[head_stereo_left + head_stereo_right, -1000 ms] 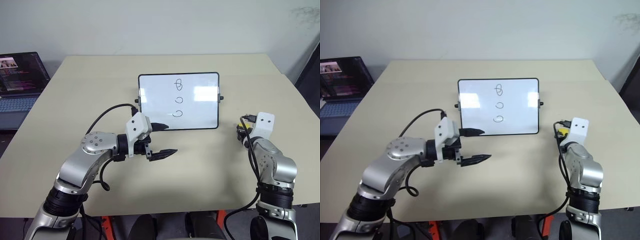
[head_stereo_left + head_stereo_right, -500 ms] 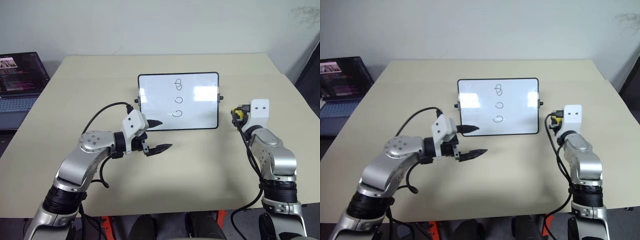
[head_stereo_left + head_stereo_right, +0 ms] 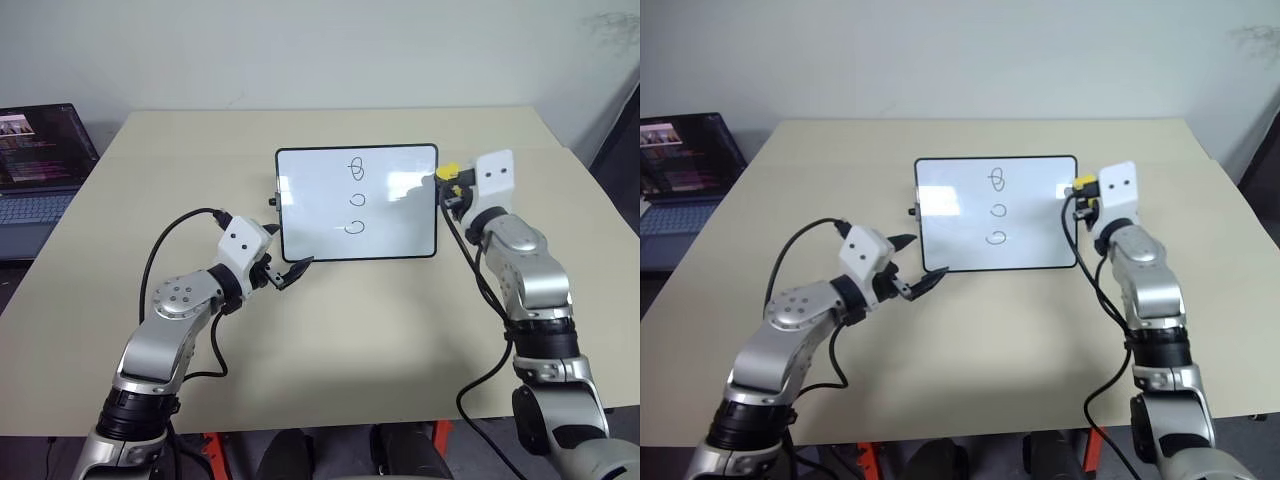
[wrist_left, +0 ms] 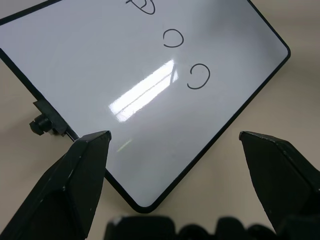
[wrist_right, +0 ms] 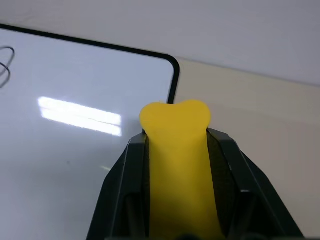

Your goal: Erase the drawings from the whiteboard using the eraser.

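The whiteboard (image 3: 310, 215) stands tilted at the table's middle, with the drawings (image 3: 357, 198), three small black loops, in a column on it. My right gripper (image 3: 451, 186) is shut on the yellow eraser (image 3: 447, 172), held level just off the board's upper right edge. In the right wrist view the eraser (image 5: 176, 165) sticks out between the fingers, close to the board's corner (image 5: 172, 65). My left gripper (image 3: 287, 250) is open at the board's lower left corner. In the left wrist view its fingers (image 4: 75, 185) spread wide on either side of that corner (image 4: 145, 205).
An open laptop (image 3: 40, 160) sits off the table's left side. The beige table (image 3: 350, 340) has bare room in front of the board and along both sides. A pale wall rises behind the table's far edge.
My right gripper has risen and swung left with the eraser, from the table's right up to the board's upper right edge. My left gripper has turned and reached forward to the lower left corner.
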Motion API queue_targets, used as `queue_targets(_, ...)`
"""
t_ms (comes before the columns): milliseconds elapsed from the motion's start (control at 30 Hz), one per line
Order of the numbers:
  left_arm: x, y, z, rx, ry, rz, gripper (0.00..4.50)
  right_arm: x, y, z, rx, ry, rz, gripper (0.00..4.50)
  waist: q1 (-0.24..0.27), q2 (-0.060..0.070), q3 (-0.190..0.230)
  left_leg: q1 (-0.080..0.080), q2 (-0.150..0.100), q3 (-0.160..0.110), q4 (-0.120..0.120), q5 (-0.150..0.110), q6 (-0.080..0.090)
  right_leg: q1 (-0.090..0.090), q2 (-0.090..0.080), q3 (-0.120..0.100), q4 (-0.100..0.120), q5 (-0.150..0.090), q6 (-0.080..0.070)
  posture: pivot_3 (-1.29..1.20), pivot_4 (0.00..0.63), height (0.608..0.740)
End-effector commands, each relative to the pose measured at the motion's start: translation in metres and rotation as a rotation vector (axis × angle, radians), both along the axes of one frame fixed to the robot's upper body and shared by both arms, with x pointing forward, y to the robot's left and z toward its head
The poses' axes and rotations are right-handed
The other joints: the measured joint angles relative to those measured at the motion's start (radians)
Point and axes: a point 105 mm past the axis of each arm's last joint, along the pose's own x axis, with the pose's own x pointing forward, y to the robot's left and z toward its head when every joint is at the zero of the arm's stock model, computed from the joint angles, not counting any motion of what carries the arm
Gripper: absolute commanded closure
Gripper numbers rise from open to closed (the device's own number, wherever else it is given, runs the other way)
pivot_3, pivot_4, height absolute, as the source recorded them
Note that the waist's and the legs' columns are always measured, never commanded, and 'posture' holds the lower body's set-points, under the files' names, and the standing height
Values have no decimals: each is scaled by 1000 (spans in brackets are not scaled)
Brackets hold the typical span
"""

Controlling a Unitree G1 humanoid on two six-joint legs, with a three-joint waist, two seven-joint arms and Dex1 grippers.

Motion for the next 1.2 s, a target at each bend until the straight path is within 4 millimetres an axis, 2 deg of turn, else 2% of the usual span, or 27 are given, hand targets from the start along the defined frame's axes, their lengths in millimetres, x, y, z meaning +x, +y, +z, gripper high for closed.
queue_targets(33, 3, 2, 9, -2, -52, 10, 0, 9, 15, 28, -1, -101, 52, 3262, 0, 0, 0, 0, 0, 0, 0, 0, 0, 0, 0, 0, 0, 0, 0, 0, 150, 740)
queue_targets(433, 11, -3, 9, -19, -59, 3, 0, 26, 62, 54, 18, -186, 171, 3262, 1, 0, 0, -1, 0, 0, 0, 0, 0, -1, -1, -1, 0, 0, 0, 0, 150, 740)
queue_targets(833, 18, 1, 3, -28, -44, 11, 0, 26, 114, 56, 38, -202, 301, 3262, -1, 0, 0, -1, 0, 0, -1, 0, 0, -2, -1, -2, 0, 0, 0, 0, 150, 740)
queue_targets(1200, 17, -5, 3, -32, -49, -4, 0, 31, 115, 59, 26, -206, 308, 3262, -1, 0, 0, -2, 0, 0, -1, 0, 0, -2, -1, -2, 0, 0, 0, 0, 150, 740)
